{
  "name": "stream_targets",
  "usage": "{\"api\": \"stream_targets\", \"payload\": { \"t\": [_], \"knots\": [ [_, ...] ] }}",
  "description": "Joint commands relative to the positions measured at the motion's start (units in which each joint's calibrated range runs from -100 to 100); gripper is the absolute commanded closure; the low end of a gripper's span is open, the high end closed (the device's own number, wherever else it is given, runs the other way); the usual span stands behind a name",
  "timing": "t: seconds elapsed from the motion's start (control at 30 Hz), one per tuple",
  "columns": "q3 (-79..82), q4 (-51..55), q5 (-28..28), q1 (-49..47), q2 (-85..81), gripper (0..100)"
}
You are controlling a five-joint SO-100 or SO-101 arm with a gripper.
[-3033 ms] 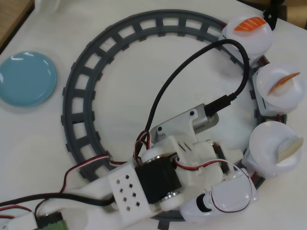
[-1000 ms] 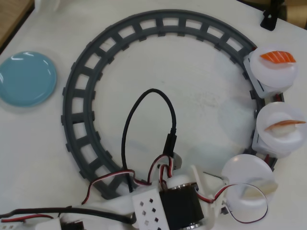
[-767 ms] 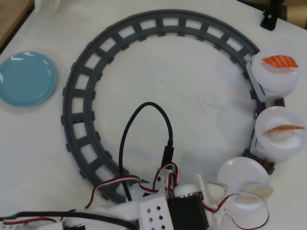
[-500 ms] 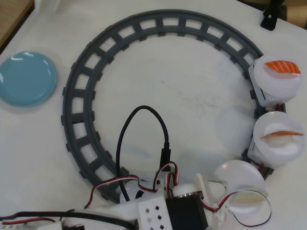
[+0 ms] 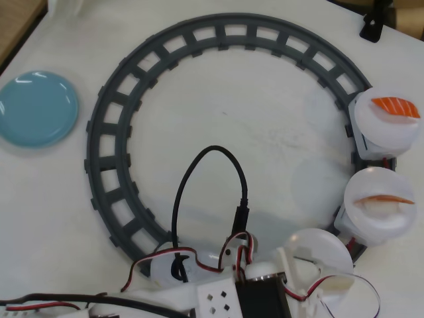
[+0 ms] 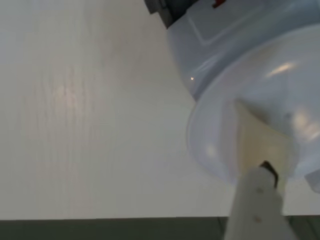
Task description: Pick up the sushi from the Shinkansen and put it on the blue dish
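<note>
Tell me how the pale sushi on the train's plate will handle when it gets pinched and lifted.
The sushi looks small and moulded, so probably stiff and light. Its surface looks smooth, and the white plate looks glossy; it may slide rather than lift. It lies flat, so rolling seems unlikely.

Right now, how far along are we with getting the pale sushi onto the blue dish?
Nothing is delivered: the blue dish sits empty beside the track. In hand: in the wrist view a pincer finger reaches the pale sushi, which lies on its white plate; whether it is gripped cannot be told. Left: grasp, lift, carry to the dish.
</note>
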Motion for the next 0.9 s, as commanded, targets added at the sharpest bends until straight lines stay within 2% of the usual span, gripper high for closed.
{"api": "stream_targets", "payload": {
  "t": [0.0,0.2,0.87],
  "knots": [
    [0.9,-0.3,-0.6,1.0,0.5,79],
    [0.9,-0.3,-1.5,2.3,2.0,72],
    [3.5,-0.8,-1.2,2.4,5.9,72]
  ]
}}
